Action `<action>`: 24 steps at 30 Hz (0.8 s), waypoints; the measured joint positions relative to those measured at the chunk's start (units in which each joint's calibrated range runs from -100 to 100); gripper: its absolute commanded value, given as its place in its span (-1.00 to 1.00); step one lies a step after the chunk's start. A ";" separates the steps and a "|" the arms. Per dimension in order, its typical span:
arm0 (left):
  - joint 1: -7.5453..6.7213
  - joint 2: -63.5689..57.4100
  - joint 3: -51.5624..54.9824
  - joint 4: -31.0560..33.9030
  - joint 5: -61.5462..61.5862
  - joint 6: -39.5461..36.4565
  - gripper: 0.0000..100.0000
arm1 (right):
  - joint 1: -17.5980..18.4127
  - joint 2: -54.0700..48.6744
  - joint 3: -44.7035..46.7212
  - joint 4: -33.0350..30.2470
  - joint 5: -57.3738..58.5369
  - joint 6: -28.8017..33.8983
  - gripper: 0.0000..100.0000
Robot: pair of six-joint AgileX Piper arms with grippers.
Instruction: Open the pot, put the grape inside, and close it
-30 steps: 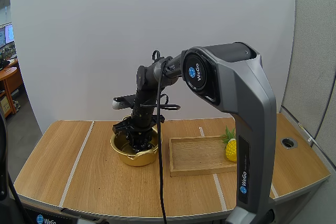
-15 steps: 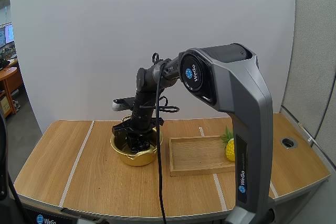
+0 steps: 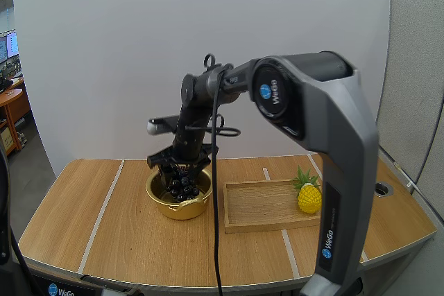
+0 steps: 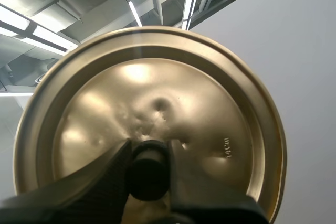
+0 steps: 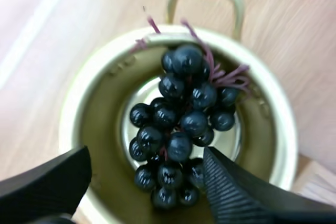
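Grapes: a glossy dark bunch of grapes (image 5: 178,129) is lying inside the gold pot (image 5: 79,114), purple stems pointing at the rim.
Pot: it is sitting uncovered, left of centre in the high view.
Right gripper (image 5: 146,156): it is hanging over the pot, fingers apart, gripping nothing.
Lid (image 4: 157,87): the left gripper (image 4: 148,148) is clamping its black knob (image 4: 148,174).
Progress: opening and loading look done; closing is remaining.

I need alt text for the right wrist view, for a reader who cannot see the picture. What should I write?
A bunch of dark grapes lies inside a lidless gold pot on a wooden table, seen from above. The right gripper hangs over it, its two black fingers open and holding nothing.
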 measured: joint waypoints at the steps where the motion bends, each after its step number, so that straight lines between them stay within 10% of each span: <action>1: 0.00 0.00 0.00 0.00 0.00 0.00 -1.00 | 0.00 -1.08 0.00 0.00 0.06 0.20 1.00; 24: 0.00 0.00 0.00 0.00 0.00 0.00 -1.00 | 0.00 -32.25 0.00 -6.57 14.36 6.56 1.00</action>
